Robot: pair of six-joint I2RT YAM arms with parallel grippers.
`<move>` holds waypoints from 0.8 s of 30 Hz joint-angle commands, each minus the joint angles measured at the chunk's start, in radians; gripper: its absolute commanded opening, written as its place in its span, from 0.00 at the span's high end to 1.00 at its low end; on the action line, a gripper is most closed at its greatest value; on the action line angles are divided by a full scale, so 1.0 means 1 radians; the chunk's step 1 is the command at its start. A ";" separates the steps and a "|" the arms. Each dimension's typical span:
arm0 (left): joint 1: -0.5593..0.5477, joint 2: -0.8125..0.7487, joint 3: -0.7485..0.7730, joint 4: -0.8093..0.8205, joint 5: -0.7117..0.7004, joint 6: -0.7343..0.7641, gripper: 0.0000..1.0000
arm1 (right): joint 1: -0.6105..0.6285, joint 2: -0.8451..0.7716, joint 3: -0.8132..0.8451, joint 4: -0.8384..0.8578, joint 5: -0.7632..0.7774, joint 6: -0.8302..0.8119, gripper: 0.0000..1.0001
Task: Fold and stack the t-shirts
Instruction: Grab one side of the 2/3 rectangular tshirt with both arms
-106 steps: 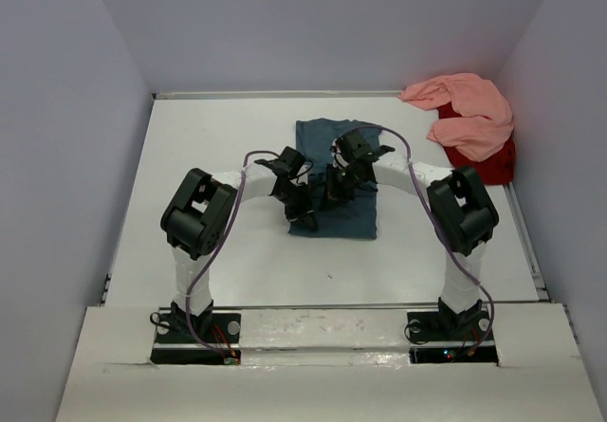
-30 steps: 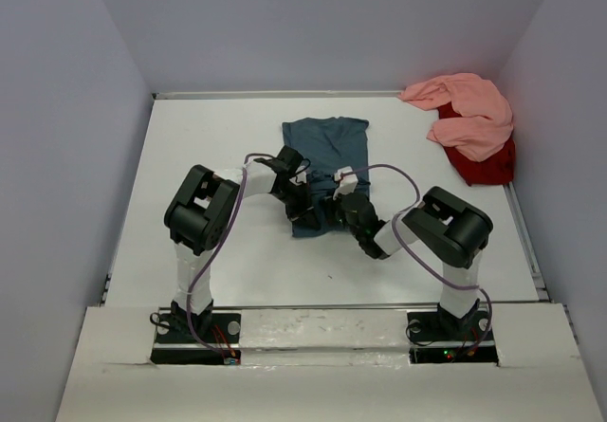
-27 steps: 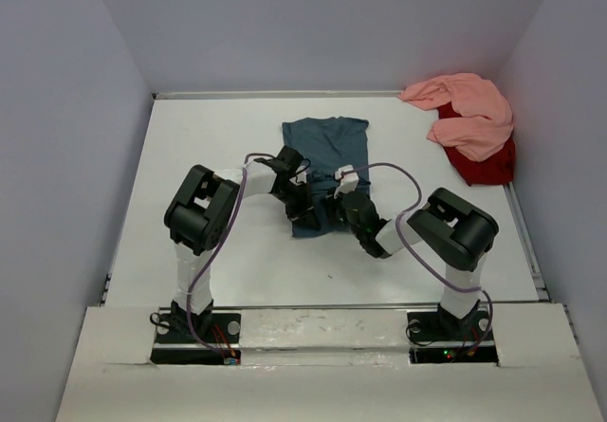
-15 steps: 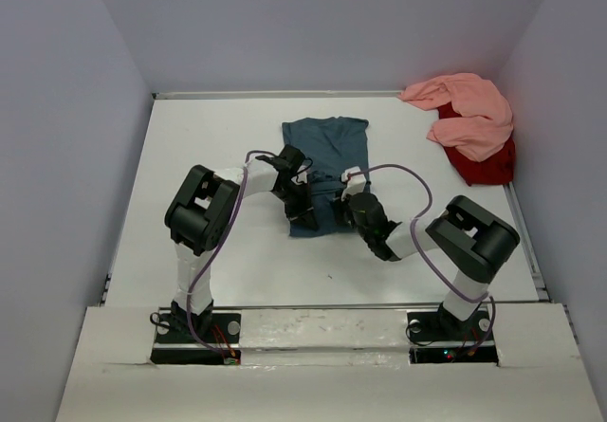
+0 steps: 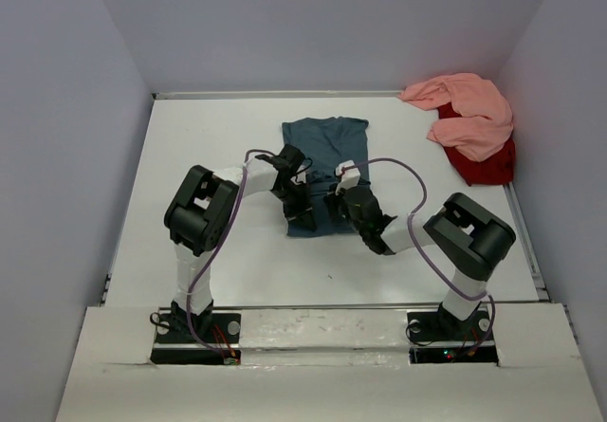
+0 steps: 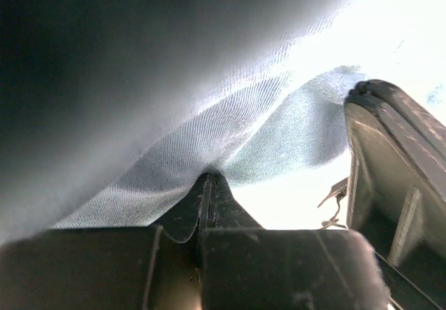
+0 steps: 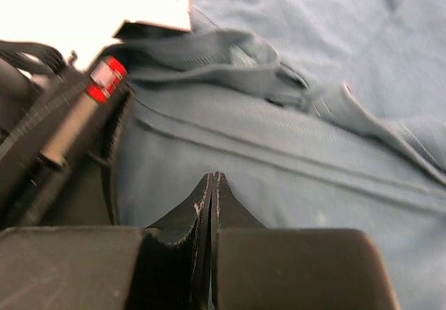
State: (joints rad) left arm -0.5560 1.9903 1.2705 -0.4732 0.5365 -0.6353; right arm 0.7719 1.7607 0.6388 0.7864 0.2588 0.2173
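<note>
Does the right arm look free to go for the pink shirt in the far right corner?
Probably yes: the pink shirt lies on top of the red shirt with nothing over it, and nothing stands between it and the right gripper, shut low over the blue shirt. It must open first.

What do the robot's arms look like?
The left arm and right arm are white tubes with chunky black joints. A thin purple cable loops along each. The left gripper and right gripper are black, with two fingers tapering to a point.
</note>
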 commanded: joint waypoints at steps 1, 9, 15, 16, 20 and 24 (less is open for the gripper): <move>0.007 -0.018 -0.014 -0.081 -0.116 0.046 1.00 | -0.002 0.016 0.055 0.013 -0.018 0.004 1.00; 0.008 -0.025 -0.022 -0.079 -0.122 0.045 1.00 | -0.002 0.059 0.081 0.014 -0.044 0.013 1.00; 0.007 -0.033 -0.026 -0.081 -0.127 0.046 1.00 | -0.002 0.086 0.105 0.027 -0.062 0.025 1.00; 0.007 -0.035 -0.026 -0.081 -0.128 0.046 1.00 | -0.002 0.098 0.110 0.030 -0.062 0.025 1.00; 0.008 -0.039 -0.029 -0.085 -0.133 0.051 1.00 | -0.002 0.123 0.150 0.030 -0.075 0.019 1.00; 0.008 -0.042 -0.034 -0.085 -0.136 0.052 1.00 | -0.002 0.137 0.176 0.027 -0.078 0.010 1.00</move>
State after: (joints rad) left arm -0.5545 1.9736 1.2694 -0.5011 0.4900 -0.6212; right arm 0.7719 1.8862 0.7650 0.7700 0.1867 0.2352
